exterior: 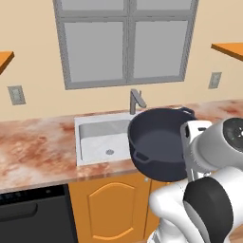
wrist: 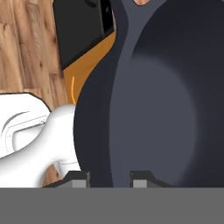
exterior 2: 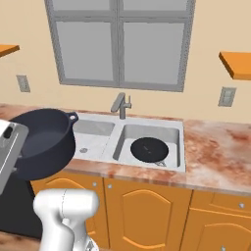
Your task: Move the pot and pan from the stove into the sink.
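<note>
Left basin [exterior 2: 93,135] bare; pan [exterior 2: 149,149] occupies right basin [exterior 2: 169,135].

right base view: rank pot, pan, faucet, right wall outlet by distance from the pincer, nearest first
1. pot, gripped at its rim by the pincer, far left.
2. faucet, behind the sink divider.
3. pan, in the right basin.
4. wall outlet, far right on the wall.

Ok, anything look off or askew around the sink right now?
The pot hangs roughly upright in the gripper, shut on its rim, short of the sink. The pan lies flat in the right basin. Nothing spilled or damaged.
</note>
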